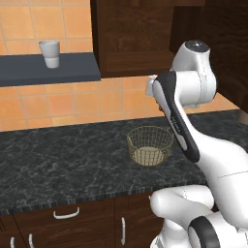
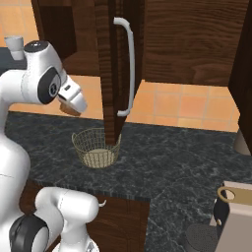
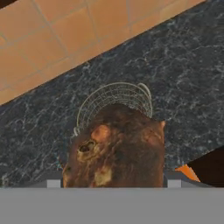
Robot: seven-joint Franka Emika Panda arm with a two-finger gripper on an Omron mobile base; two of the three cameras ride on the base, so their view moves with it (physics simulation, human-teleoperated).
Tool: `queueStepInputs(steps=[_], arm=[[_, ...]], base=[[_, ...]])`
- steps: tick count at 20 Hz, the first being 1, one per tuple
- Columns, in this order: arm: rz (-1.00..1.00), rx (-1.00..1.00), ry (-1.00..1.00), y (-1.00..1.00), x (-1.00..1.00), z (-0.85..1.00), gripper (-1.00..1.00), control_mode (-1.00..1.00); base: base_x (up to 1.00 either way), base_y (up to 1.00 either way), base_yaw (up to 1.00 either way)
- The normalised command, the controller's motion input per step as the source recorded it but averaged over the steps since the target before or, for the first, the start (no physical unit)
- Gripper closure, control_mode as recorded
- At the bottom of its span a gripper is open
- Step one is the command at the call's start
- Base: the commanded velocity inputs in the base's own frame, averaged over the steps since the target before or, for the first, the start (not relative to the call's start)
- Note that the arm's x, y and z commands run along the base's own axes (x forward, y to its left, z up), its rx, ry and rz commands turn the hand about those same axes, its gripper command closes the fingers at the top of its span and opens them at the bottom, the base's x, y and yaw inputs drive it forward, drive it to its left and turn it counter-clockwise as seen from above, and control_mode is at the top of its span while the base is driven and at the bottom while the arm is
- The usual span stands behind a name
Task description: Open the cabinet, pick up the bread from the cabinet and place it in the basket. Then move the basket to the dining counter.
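Observation:
The bread, a mottled brown roll, sits between my two finger tips, with my gripper shut on it. Beneath it on the black counter is the round wire basket, seen partly past the roll. In the right base view my gripper hangs above and to the left of the basket, a bit of brown showing under the hand. The cabinet door stands open edge-on, its silver bar handle facing right. In the left base view the basket lies below the hand.
A white cup stands on a dark shelf at the upper left. The black speckled counter runs along an orange tiled wall. A tan and black appliance sits at the lower right. Drawers lie below the counter's front edge.

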Motion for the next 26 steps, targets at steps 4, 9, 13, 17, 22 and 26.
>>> queueStepInputs(steps=[4,9,13,17,22,26], arm=[[-0.11,0.04,0.17,-0.15,0.18,-0.69,1.00,-1.00],[-0.04,0.02,0.14,-0.12,0.43,-0.68,1.00,-1.00],[-0.01,0.08,0.24,-0.16,0.17,-0.58,1.00,-1.00],[-0.03,0.00,0.05,-0.04,0.17,-0.58,1.00,-1.00],[0.00,0.00,0.00,0.00,0.33,-0.61,1.00,-1.00],[0.00,0.00,0.00,0.00,0.79,-0.41,1.00,-1.00]], base=[[0.00,0.00,0.00],[0.00,0.00,0.00],[0.00,0.00,0.00],[0.00,0.00,0.00],[0.00,0.00,0.00],[0.00,0.00,0.00]])
